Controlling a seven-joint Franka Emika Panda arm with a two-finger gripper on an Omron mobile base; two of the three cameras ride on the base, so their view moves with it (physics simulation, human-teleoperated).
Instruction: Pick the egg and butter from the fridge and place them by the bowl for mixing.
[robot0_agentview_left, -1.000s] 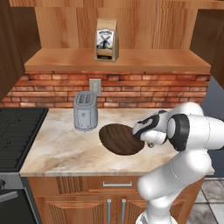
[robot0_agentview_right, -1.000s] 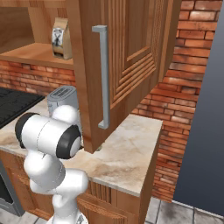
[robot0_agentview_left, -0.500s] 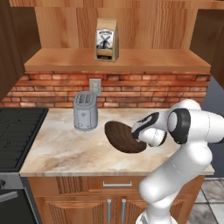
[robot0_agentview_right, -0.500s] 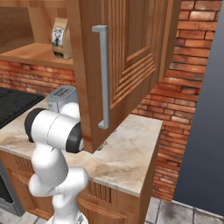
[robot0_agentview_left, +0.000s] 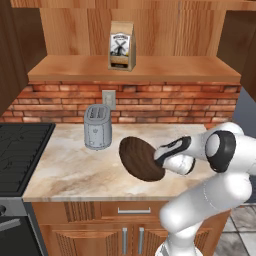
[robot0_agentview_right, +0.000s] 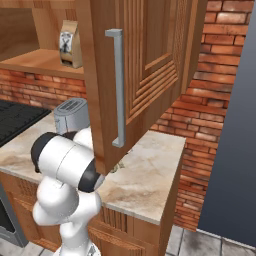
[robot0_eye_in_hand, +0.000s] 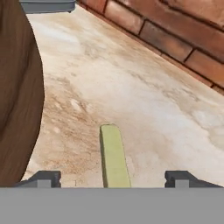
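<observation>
The butter (robot0_eye_in_hand: 114, 157), a pale yellow stick, lies flat on the marble counter (robot0_eye_in_hand: 144, 100) between my fingertips. My gripper (robot0_eye_in_hand: 113, 178) is open, with a dark fingertip on each side well clear of the stick. The dark brown wooden bowl (robot0_eye_in_hand: 17, 92) rises close on the left of the butter. From the left base view the bowl (robot0_agentview_left: 140, 158) sits mid-counter and my gripper (robot0_agentview_left: 161, 159) reaches down just behind its right rim. The grey fridge (robot0_agentview_right: 235, 130) stands at the far right. The egg is out of view.
A silver toaster (robot0_agentview_left: 97, 127) stands left of the bowl near the brick wall. A coffee bag (robot0_agentview_left: 121, 46) sits on the wooden shelf above. An open cabinet door (robot0_agentview_right: 145, 70) with a bar handle hangs over the counter. The stove (robot0_agentview_left: 20, 150) lies to the left.
My jaws have gone from shut to wide open, and the butter now rests free on the counter. The hand has shifted slightly right beside the bowl.
</observation>
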